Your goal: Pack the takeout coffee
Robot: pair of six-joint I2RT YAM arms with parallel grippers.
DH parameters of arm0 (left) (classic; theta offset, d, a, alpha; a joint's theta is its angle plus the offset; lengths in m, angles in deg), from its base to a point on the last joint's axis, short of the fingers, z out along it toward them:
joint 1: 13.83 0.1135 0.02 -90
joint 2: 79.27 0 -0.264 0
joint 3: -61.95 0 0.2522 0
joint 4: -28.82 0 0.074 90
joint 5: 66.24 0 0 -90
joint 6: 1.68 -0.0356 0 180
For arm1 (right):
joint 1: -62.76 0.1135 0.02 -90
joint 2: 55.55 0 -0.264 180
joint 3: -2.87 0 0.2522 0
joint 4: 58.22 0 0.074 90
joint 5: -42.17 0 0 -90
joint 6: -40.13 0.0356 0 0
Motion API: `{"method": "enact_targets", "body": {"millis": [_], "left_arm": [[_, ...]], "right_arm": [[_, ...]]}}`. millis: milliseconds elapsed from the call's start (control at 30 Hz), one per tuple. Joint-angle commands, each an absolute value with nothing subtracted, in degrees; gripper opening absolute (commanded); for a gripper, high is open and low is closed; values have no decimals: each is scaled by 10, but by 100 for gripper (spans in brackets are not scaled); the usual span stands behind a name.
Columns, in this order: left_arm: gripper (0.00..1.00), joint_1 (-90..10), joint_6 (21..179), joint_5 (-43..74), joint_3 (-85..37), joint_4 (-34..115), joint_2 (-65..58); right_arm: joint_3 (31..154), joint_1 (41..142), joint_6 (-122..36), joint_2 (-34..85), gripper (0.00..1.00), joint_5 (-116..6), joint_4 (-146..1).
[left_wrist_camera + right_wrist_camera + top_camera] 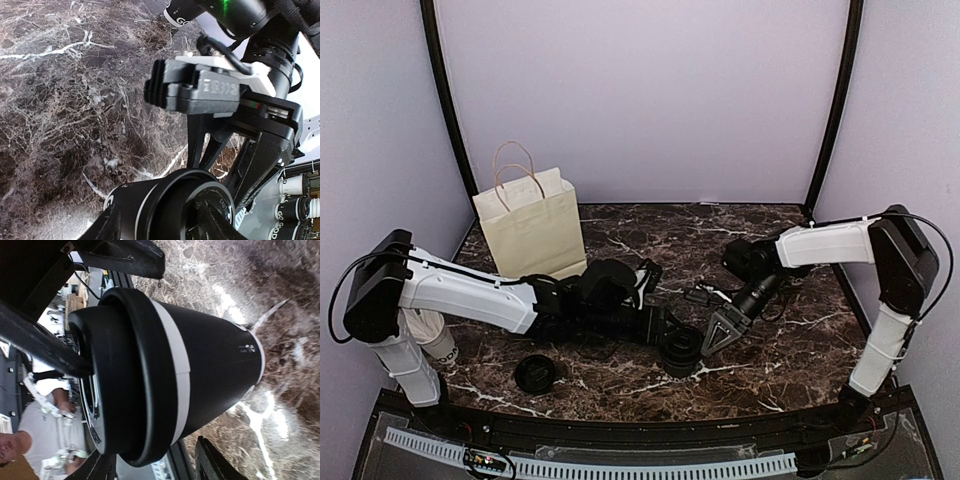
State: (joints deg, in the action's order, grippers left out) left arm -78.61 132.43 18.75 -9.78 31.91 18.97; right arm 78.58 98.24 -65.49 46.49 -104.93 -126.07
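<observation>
Top external view: the takeout coffee (682,350) is standing upright, long axis vertical, directly between the two claws near the front of the marble table (800,330). The left gripper (665,335) appears to be pinching its lid (125,375) from one side. The right gripper (706,344) is straddling it from the opposite side, fingers parted, not yet gripping. The paper bag (530,232) is waiting behind the left gripper, well apart.

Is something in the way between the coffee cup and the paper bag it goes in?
Yes. From above, the takeout coffee is at the front centre and the paper bag stands at the back left. The left arm stretches right across the line between them, so the cup would probably have to go over or around it. I see nothing else between them.
</observation>
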Motion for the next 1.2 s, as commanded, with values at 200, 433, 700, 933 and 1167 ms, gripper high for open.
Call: {"method": "enact_targets", "body": {"millis": [200,433,700,933,1167], "left_arm": [[58,-790,1227,246,-168,458,174],[64,-789,1188,267,-227,467,155],[67,-789,1154,295,-185,459,81],[71,-768,1171,361,-97,498,22],[72,-731,1232,381,-9,512,-58]], "right_arm": [[904,974,-717,384,63,-922,-1285],[930,974,-749,353,71,-912,-1299],[899,992,-808,246,89,-859,-1246],[875,1088,-858,215,95,-714,-1214],[888,1132,-881,262,99,-702,-1212]]}}
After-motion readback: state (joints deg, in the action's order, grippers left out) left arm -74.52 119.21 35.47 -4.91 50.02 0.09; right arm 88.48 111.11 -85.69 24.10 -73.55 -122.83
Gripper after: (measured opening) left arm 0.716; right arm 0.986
